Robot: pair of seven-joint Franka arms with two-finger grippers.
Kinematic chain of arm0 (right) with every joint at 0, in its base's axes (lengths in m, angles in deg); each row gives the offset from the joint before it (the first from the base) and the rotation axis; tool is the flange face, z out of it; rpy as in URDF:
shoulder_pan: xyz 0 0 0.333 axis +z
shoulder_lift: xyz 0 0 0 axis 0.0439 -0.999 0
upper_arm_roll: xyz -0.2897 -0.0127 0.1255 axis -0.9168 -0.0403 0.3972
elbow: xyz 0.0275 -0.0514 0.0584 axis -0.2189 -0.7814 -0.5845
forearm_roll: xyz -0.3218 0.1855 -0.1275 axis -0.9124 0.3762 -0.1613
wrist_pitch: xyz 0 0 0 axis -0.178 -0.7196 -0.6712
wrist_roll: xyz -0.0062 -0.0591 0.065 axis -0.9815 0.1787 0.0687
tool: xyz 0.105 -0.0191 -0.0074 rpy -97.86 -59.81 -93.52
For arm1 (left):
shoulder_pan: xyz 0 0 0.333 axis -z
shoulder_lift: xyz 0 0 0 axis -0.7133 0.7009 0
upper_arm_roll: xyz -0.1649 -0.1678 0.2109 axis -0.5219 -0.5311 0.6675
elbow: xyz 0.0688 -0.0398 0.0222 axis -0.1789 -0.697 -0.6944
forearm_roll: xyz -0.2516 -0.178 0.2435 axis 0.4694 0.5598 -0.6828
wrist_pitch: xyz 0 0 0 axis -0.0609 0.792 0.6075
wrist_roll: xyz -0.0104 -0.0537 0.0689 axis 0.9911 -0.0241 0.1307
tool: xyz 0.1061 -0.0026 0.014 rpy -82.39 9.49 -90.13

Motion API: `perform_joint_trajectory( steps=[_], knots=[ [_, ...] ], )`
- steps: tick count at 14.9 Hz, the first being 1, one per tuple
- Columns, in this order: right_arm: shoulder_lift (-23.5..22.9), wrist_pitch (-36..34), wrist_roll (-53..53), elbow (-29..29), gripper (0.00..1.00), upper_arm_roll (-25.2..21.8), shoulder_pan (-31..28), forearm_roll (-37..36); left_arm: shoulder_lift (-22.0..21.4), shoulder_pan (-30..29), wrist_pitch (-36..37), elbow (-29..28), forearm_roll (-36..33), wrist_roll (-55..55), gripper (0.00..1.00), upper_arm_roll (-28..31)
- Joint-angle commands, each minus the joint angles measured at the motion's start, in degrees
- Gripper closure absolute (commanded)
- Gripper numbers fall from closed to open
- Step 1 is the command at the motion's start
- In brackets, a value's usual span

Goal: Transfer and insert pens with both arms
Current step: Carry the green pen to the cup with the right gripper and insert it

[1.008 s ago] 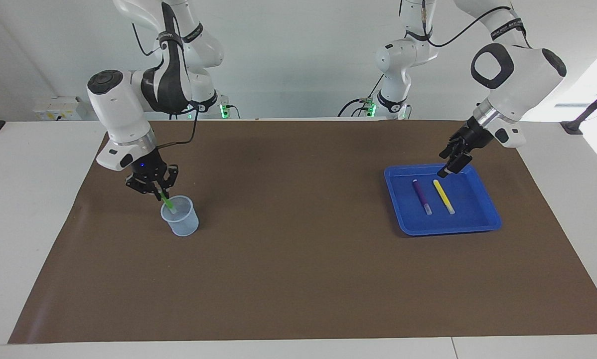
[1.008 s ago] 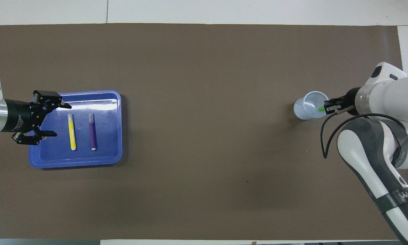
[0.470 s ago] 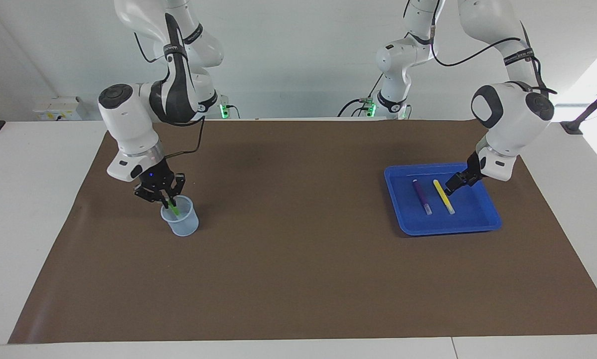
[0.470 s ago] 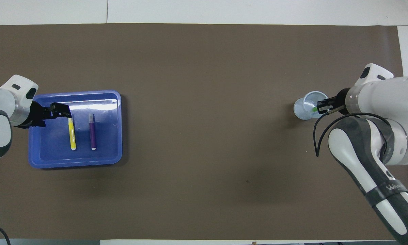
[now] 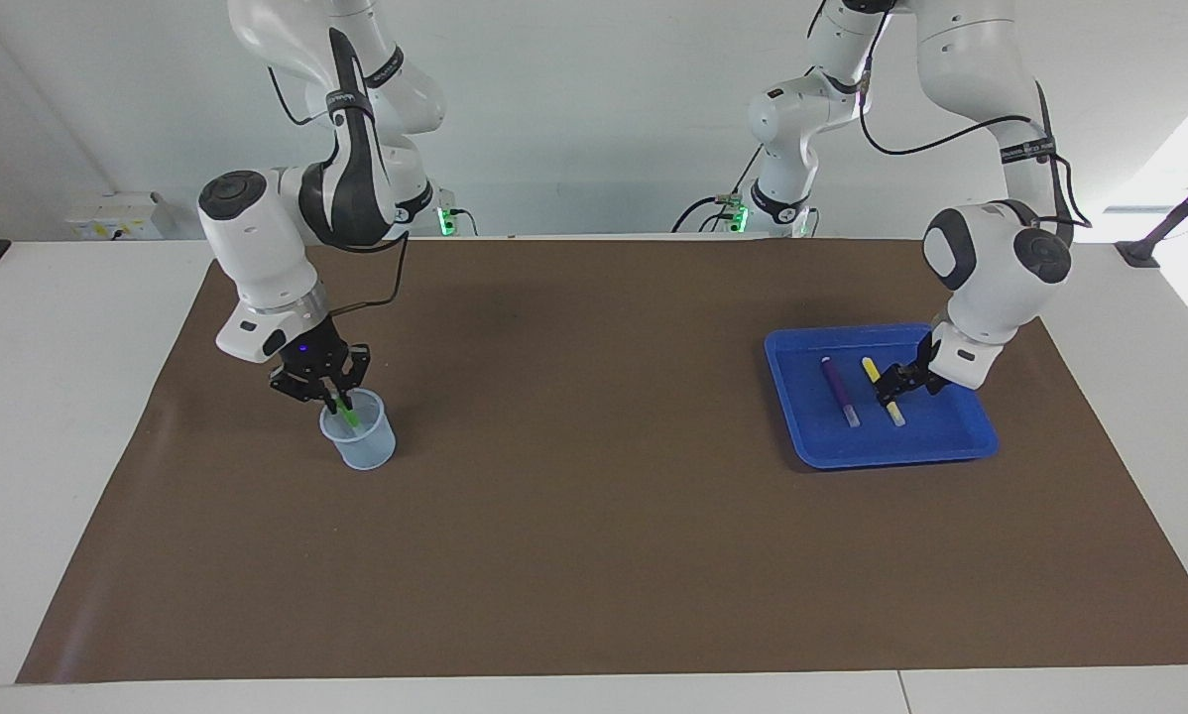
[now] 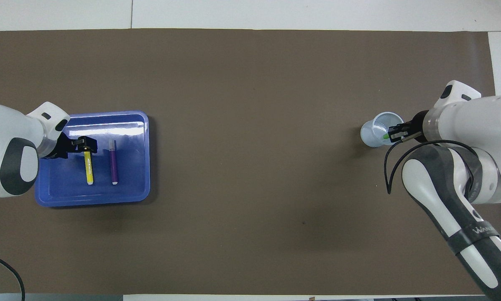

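Two hands, left hand [image 5: 891,389] on yellow pen [image 5: 881,390]

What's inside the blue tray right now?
In the blue tray lie the purple pen and the yellow pen. The left claw is down on the yellow pen, covering its middle.

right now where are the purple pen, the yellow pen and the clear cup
purple pen [image 6: 113,164]: overhead view, middle of its barrel
yellow pen [image 6: 89,170]: overhead view, barrel below the gripper
clear cup [image 5: 364,448]: facing view, its outer wall
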Motion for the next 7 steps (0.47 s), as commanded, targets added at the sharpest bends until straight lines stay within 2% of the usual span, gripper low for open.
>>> perform_joint_trajectory(
  steps=[1, 3, 4, 7],
  knots=[
    [0.6, 0.7, 0.1, -0.8, 0.18, 0.1, -0.4, -1.2, -0.5, 0.0, -1.3, -1.3, -1.5, 0.6, 0.23, 0.0],
    [0.3, 0.8, -0.3, -0.1, 0.03, 0.1, -0.4, -1.2, -0.6, 0.4, -0.8, -1.7, -1.5, 0.6, 0.23, 0.0],
    [0.2, 0.9, -0.3, 0.3, 0.0, 0.1, -0.5, -1.0, -0.7, 0.5, -0.6, -1.7, -1.5, 0.6, 0.24, 0.0],
    [-1.1, 0.2, -1.2, 3.8, 0.0, 0.1, -0.8, -1.0, -0.9, 0.5, -0.5, -2.4, -1.6, 0.8, 0.27, 0.0]
  ],
)
